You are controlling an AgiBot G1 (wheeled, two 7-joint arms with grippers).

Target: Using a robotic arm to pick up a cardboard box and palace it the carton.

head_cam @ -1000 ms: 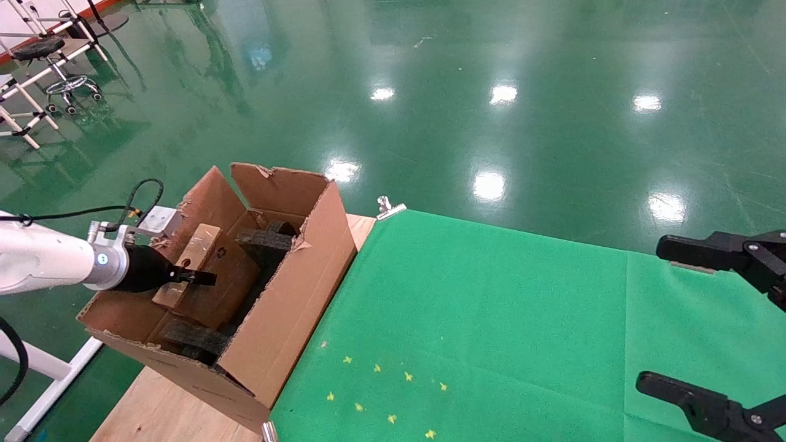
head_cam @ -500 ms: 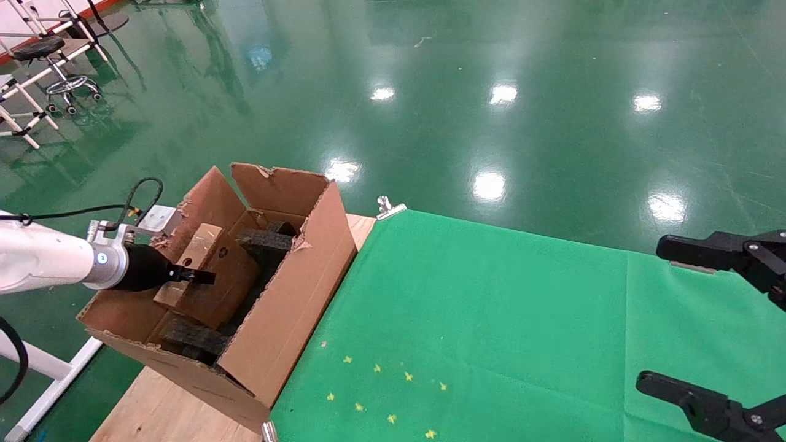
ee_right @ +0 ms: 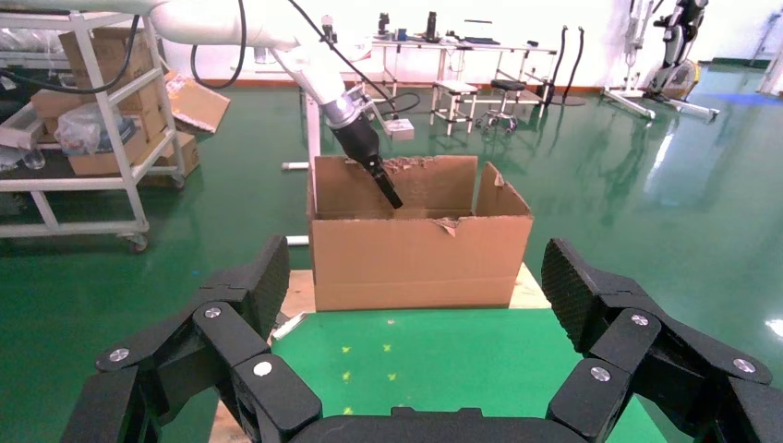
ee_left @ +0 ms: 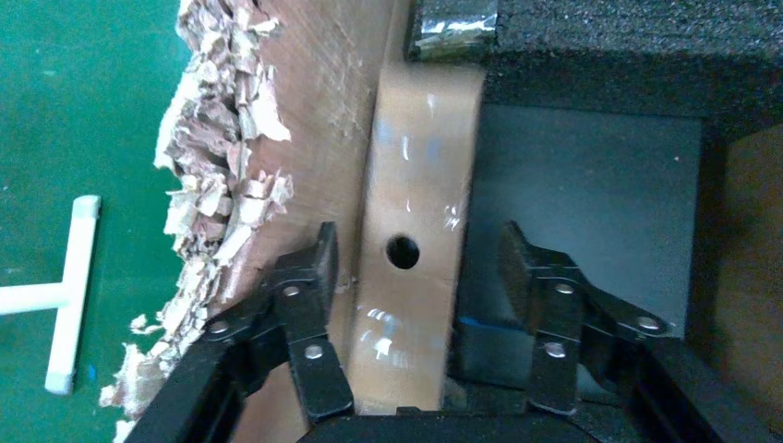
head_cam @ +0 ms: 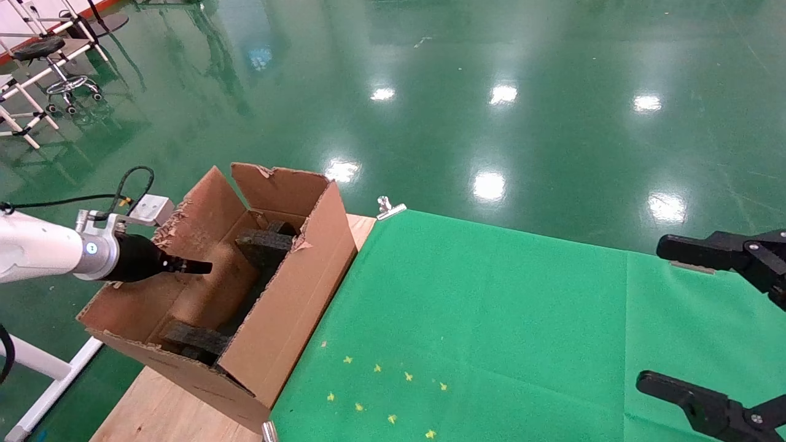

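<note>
— Green shiny floor (head_cam: 491,92) all round, and a green cloth (head_cam: 491,319) is covering most of the wooden table (head_cam: 153,411). Where is the work going on?

— At the table's left end. The left gripper (head_cam: 199,267), on the robotic arm (head_cam: 37,252), is reaching into the carton (head_cam: 288,313) from over its ragged flap.

— And the cardboard box (ee_left: 411,249)?

— It is dropping down inside the carton, against the torn wall, with black foam (ee_left: 637,55) beside it. In the left wrist view the fingers are standing wide either side of its narrow holed face; one pad looks close to it, the other is well apart, so nothing is being gripped.

— So the placing step is finishing?

— I judge so: the box is looking released. The next move is calling for a straight lift out, keeping clear of the flaps and foam.

— The right gripper (ee_right: 415,305)?

— Parked over the cloth's right side, spread wide, holding nothing.
</note>
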